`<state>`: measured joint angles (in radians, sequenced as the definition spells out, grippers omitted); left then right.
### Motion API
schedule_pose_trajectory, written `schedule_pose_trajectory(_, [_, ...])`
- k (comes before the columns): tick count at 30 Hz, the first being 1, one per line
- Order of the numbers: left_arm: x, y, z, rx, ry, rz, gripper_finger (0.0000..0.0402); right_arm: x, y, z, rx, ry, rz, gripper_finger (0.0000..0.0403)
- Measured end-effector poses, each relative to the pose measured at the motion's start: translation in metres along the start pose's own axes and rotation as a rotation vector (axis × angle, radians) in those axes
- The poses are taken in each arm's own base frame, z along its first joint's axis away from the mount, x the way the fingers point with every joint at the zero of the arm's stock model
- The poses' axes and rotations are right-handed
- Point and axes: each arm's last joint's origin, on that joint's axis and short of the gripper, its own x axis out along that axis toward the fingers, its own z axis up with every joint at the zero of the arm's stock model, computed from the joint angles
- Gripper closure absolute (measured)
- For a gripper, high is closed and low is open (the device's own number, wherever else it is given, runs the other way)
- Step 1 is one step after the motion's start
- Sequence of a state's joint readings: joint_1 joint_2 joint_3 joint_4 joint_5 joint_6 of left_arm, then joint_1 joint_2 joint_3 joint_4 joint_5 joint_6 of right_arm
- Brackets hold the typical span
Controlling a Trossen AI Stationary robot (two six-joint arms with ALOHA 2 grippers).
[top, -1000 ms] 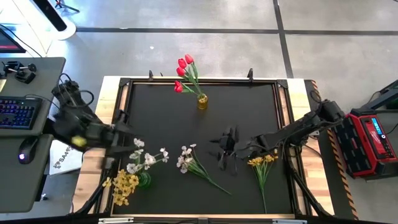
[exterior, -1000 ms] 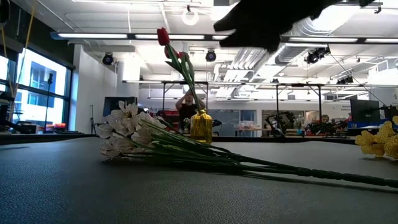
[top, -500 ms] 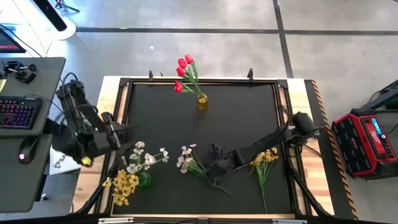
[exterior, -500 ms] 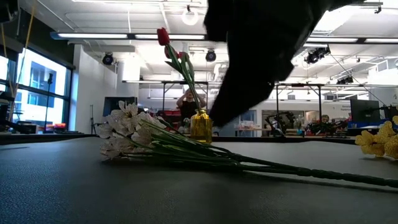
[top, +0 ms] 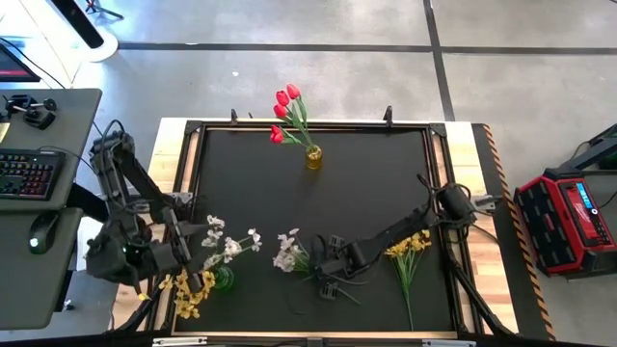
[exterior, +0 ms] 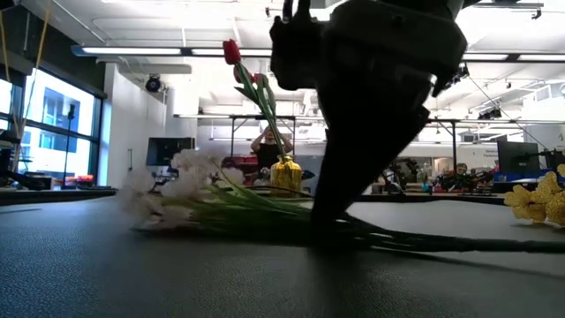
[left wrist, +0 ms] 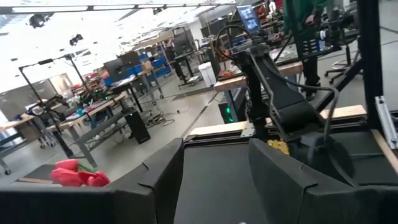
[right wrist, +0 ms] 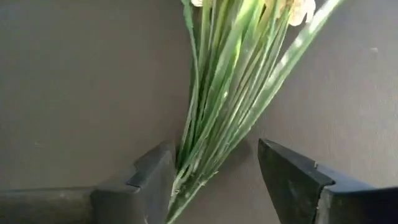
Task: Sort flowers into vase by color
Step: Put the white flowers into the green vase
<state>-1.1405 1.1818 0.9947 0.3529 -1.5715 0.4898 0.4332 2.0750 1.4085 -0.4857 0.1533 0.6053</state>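
Two dark fingers of the right gripper (right wrist: 214, 177) now straddle the stems of the white spray (top: 286, 253) lying on the mat well in front of the gold vase (top: 313, 157), having come down from over the open mat within the last second. Jaws remain parted, so nothing is gripped yet; closing comes next. Left gripper (left wrist: 214, 180) hangs open, holding nothing, beside the green vase (top: 224, 280).
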Motion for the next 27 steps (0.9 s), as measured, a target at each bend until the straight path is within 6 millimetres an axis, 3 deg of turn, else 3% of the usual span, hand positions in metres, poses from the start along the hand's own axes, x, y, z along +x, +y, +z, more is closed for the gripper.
schedule_pose_trajectory(11, [-0.002,-0.012,-0.004,-0.033,-0.002,-0.007,0.0232,-0.022,0.01,-0.001,-0.049,-0.07,-0.031,0.0252])
schedule_pose_trajectory(20, [-0.002,-0.012,-0.004,-0.063,-0.002,-0.007,0.0232,-0.018,0.014,-0.01,-0.014,-0.023,-0.027,0.0227])
schedule_pose_trajectory(27, [-0.002,-0.012,-0.005,-0.083,-0.002,-0.007,0.0232,-0.015,0.009,-0.017,0.053,0.011,-0.121,0.0219])
